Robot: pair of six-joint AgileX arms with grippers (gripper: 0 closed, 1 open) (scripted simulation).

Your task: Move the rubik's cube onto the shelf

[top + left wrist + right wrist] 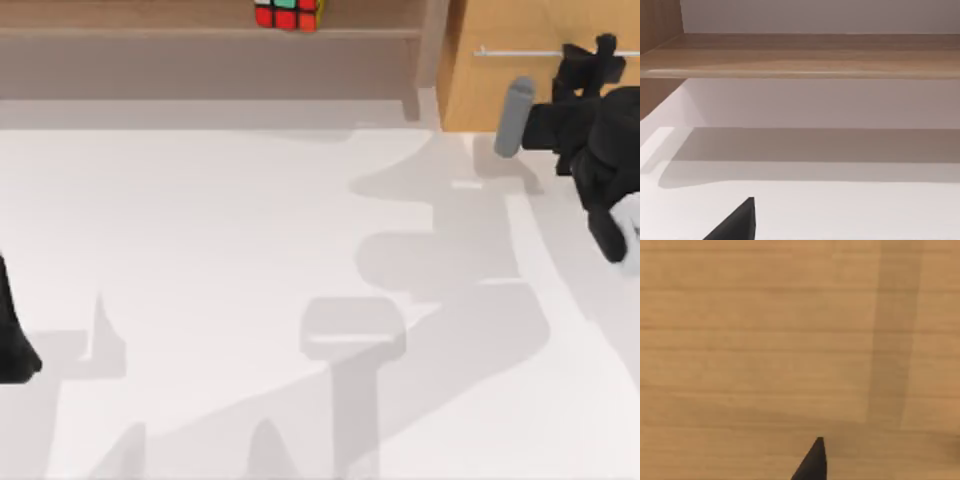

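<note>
You're seeing the rubik's cube sitting on the shelf; keep the right claw clear by the cabinet. Its grip state: cannot tell.

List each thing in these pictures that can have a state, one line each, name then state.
rubik's cube: resting on the shelf board, held by no gripper.
shelf: carries the cube; recess below bare.
drawer cabinet: front flush, appears closed.
right gripper: at the cabinet's handle, holding nothing visible.
left arm: parked at the table's left edge.
</note>
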